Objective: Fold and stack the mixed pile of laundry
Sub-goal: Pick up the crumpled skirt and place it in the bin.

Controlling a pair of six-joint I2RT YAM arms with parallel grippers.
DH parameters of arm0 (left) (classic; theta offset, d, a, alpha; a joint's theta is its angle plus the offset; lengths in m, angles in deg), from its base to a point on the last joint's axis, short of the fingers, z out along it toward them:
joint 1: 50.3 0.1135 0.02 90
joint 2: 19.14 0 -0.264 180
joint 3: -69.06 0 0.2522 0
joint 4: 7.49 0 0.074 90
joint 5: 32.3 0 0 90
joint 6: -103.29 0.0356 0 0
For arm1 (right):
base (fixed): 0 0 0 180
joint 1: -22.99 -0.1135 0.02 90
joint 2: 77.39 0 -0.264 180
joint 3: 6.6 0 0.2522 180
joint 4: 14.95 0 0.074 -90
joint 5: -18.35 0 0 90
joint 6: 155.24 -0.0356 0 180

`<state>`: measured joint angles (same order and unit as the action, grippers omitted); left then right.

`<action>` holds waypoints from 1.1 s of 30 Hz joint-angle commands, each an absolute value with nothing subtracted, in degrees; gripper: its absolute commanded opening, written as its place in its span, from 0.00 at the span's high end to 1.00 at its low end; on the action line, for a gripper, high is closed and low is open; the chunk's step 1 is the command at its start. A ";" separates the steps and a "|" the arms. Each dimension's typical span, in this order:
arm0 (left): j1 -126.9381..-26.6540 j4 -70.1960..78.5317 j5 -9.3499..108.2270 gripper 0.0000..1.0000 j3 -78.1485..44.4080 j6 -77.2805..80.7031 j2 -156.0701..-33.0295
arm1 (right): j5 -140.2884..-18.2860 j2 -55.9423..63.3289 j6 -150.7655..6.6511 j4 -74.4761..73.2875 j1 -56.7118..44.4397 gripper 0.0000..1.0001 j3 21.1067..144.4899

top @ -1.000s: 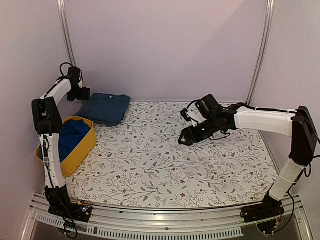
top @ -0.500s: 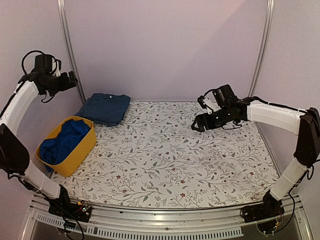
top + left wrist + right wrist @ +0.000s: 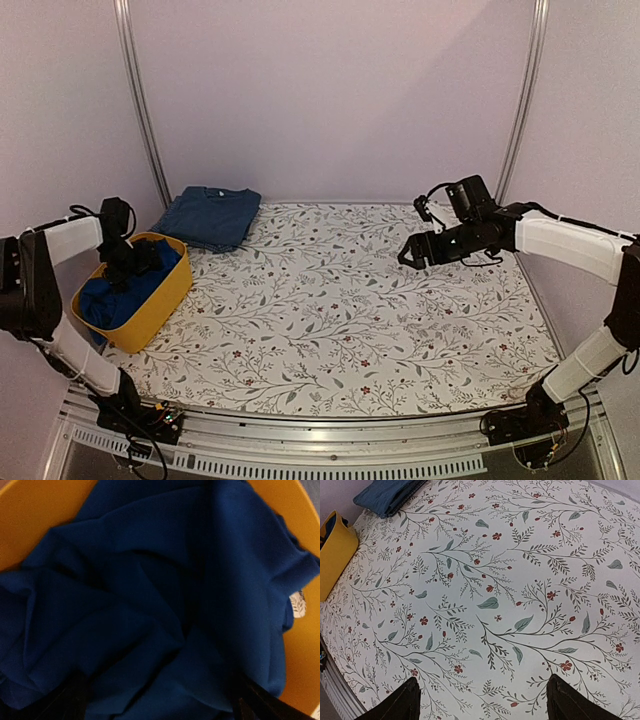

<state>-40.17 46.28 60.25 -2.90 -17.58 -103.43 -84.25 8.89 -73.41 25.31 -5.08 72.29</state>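
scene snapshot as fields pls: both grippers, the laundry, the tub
left gripper: open, fingers spread over the royal-blue cloth
right gripper: open, empty, above the floral table
royal-blue cloth: crumpled, unfolded, inside the yellow tub
dark blue garment: folded, on the table's far left corner, behind the tub, no gripper on it
yellow tub: at the table's left edge

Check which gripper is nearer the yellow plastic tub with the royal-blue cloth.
Left. The left gripper hangs open right over the yellow plastic tub; the right gripper is open, far across on the other side.
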 commanded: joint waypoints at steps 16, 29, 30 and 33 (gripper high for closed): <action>-34.96 36.98 54.97 1.00 -12.10 -15.04 -99.09 | -83.05 2.24 -74.07 25.10 -3.48 0.14 69.16; -37.85 32.28 45.82 1.00 -38.10 -15.19 -90.63 | -83.73 2.14 -74.58 24.75 -3.29 0.14 70.01; -39.33 30.56 42.78 1.00 -40.19 -15.63 -91.71 | -83.84 1.94 -74.70 24.63 -3.30 0.14 69.96; -50.26 29.14 39.77 1.00 -50.12 -12.52 -97.19 | -84.18 1.48 -75.24 24.50 -2.91 0.14 69.85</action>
<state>-39.42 38.81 49.14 -39.48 -15.24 -92.42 -84.01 3.60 -74.19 25.36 -3.64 69.71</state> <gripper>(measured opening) 0.041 0.863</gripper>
